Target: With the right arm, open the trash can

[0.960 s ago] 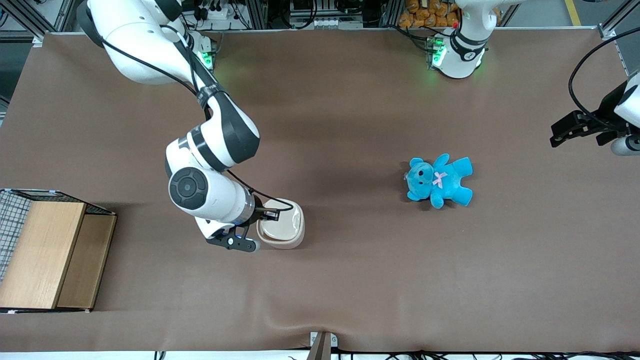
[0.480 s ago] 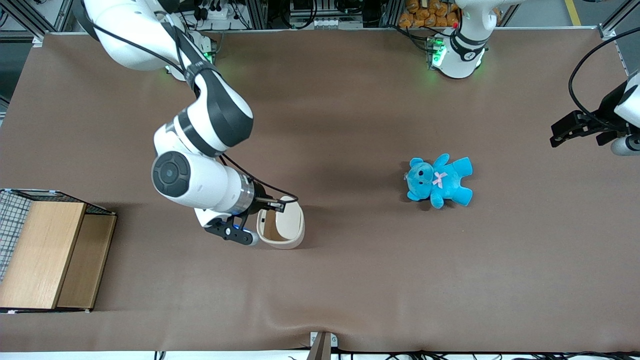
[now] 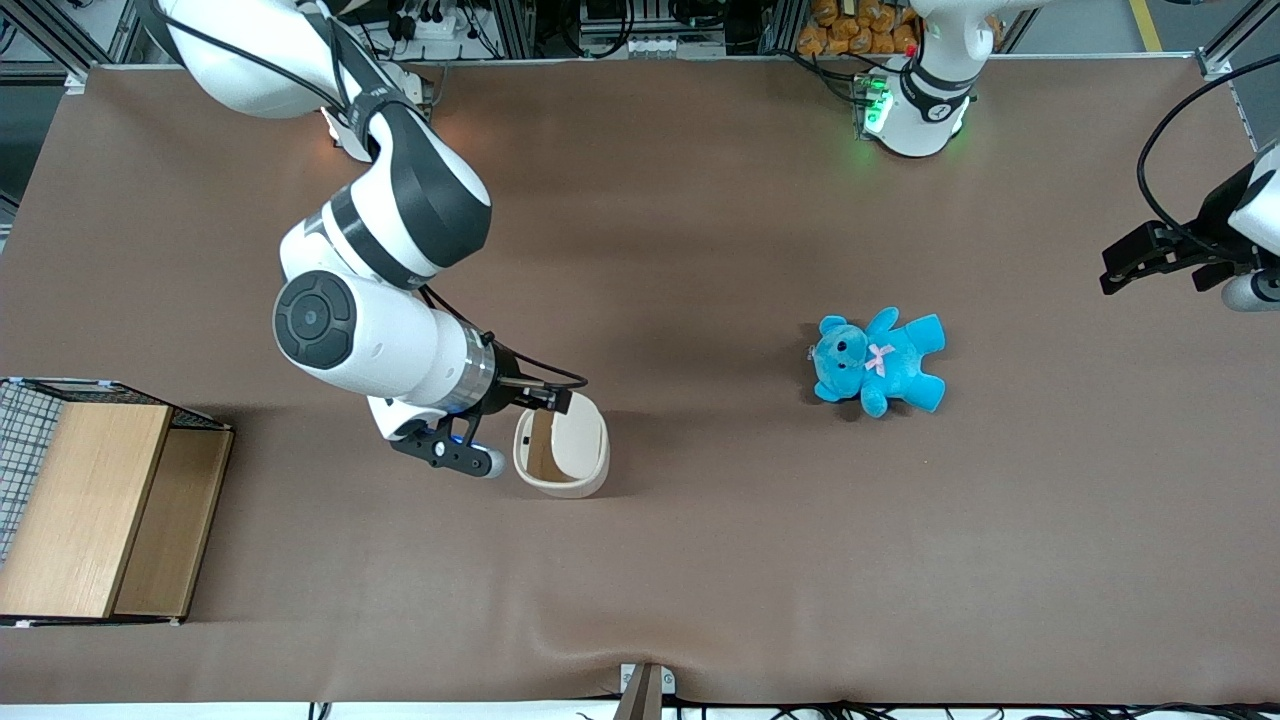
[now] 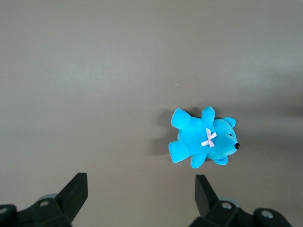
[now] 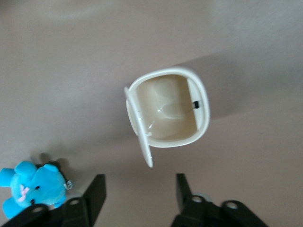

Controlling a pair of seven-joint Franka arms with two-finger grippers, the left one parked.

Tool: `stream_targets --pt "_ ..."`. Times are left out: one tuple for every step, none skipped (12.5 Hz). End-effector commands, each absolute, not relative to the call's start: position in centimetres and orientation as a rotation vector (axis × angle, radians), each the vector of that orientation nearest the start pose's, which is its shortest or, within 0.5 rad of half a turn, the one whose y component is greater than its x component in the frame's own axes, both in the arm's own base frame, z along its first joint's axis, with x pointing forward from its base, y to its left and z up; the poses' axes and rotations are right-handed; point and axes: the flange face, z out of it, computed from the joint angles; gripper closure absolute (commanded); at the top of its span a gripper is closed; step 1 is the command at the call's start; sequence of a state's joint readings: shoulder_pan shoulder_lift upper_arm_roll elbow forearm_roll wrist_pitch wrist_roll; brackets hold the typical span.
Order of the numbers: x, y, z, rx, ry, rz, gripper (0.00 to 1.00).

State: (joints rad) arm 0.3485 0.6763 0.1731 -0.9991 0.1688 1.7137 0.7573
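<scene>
Brown matting covers the whole surface (image 3: pixel 700 560), on which the trash can (image 3: pixel 562 448) is seen standing upright, roughly midway between the wooden box (image 3: pixel 95 505) at the working arm's end and the blue teddy (image 3: pixel 880 362), which lies well apart toward the parked arm's end. The can's lid (image 3: pixel 580 440) is raised on its hinge and stands nearly on edge, so that the tan inside is exposed; in the right wrist view the lid (image 5: pixel 138 125) is shown as a thin cream flap rising from one rim of the open can (image 5: pixel 168 109), with a small dark catch visible on the inner wall. The right arm (image 3: pixel 375 260) is bent down over the surface, and its tool (image 3: pixel 545 398) is held above the can's rim on the side away from the front camera, just beside the raised lid. The tool's fingers (image 5: pixel 97 189) are seen spread apart in the wrist view, with nothing gripped between them. The teddy (image 5: pixel 33 187) is also caught in that view, lying on the matting.
</scene>
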Motion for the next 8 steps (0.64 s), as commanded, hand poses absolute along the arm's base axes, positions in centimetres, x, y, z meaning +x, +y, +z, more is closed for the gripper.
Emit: stream_targets --pt "65.6 30.1 51.5 -2.907 0.482 0.154 0.00" --pt "65.6 27.9 52.0 -2.922 0.509 0.205 0.00" --pt "65.4 26.0 53.5 -2.929 0.470 0.210 0.00" --pt "65.2 24.4 55.0 -2.941 0.412 0.188 0.00" --pt "64.8 23.0 56.7 -2.961 0.378 0.162 0.00" --pt "64.4 21.4 57.8 -3.000 0.375 0.155 0.00" --pt "63.9 19.9 59.0 -3.051 0.348 0.141 0.00" --pt "63.4 18.6 60.1 -3.083 0.286 0.121 0.00"
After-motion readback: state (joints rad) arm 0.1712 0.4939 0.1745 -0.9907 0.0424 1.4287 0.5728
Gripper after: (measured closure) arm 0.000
